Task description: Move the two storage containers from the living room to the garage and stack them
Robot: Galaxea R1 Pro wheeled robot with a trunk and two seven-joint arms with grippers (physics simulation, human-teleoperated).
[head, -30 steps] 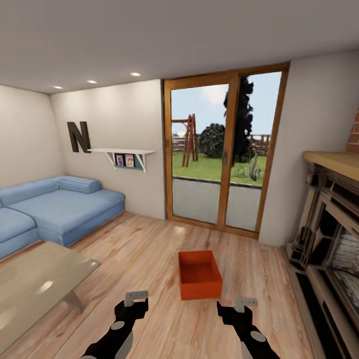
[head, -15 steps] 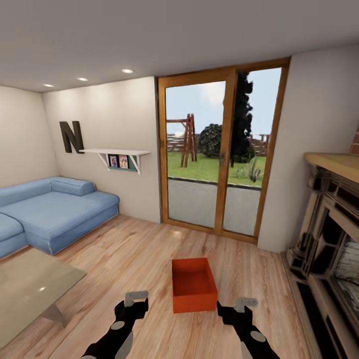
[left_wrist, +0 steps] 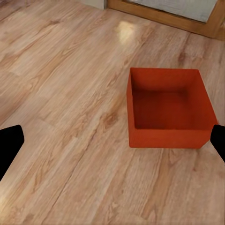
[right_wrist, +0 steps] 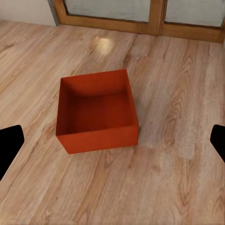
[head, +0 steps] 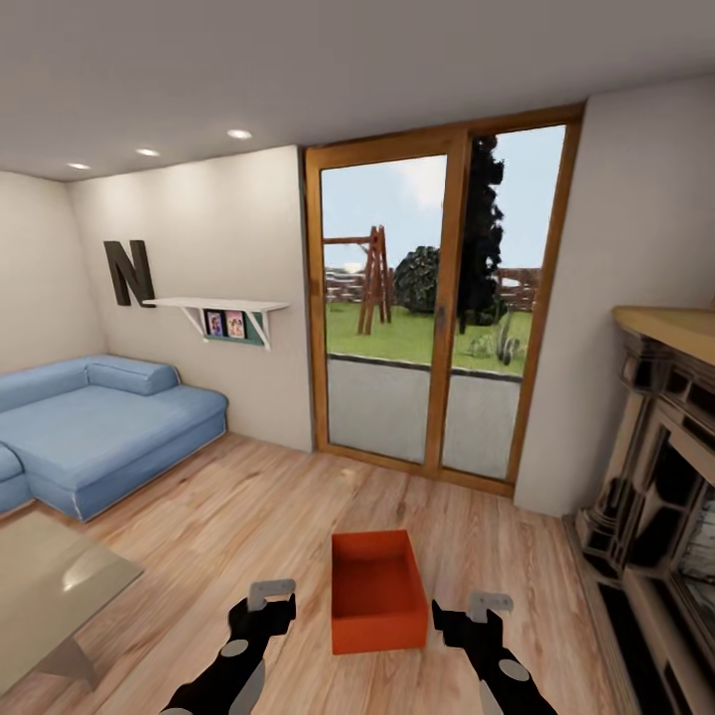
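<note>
Container (head: pixel 375 591) sits empty on the plank floor (head: pixel 248 506), between left end effector (head: pixel 270 593) and right end effector (head: pixel 489 602). Both look spread wide, holding nothing.

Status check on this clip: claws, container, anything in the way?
Left claw and right claw open, empty. One orange container on the wood floor between them, open top up, ungrasped. Nothing between claws and container.

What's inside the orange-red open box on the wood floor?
Nothing: the orange-red open-topped box shows a bare bottom and bare inner walls. The strip just behind its near wall is hidden.
</note>
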